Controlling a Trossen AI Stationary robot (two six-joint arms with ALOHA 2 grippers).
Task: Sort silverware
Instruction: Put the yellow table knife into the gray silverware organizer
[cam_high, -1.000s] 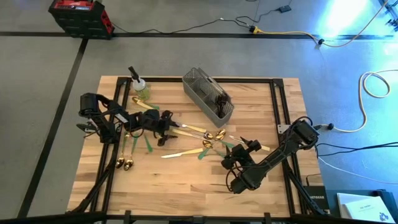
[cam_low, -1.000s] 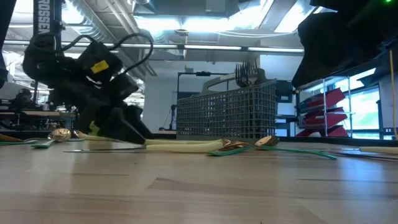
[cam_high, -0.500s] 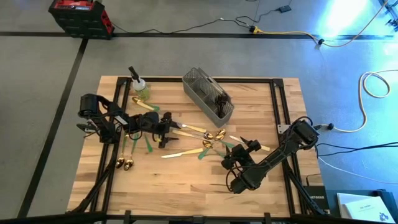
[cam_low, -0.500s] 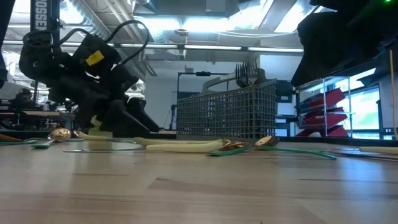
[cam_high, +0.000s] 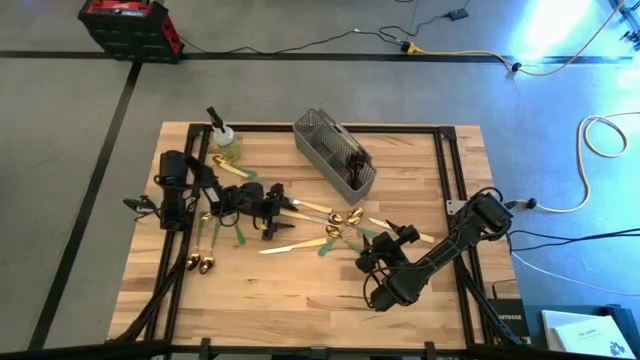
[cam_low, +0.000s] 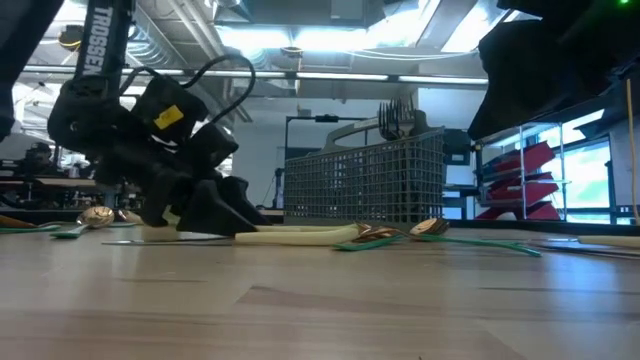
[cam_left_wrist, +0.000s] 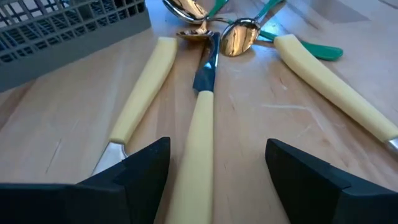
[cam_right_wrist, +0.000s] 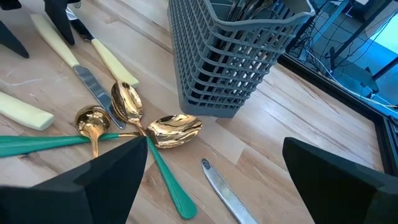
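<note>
Wooden table (cam_high: 300, 290), left claw (cam_left_wrist: 211, 168) open astride cream-handled knife (cam_left_wrist: 194, 149)

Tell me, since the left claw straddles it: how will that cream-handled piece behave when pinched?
The cream-handled piece looks rigid and slim, so probably light. Its smooth rounded handle may slip or roll. Lying flat on the table, it leaves little clearance.

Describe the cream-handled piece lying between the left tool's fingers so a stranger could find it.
Start at the grey mesh caddy. Nearby lie three cream handles; the left tool stands open around the middle one. Only that piece runs into a dark blade-like neck pointing at the gold spoons.
</note>
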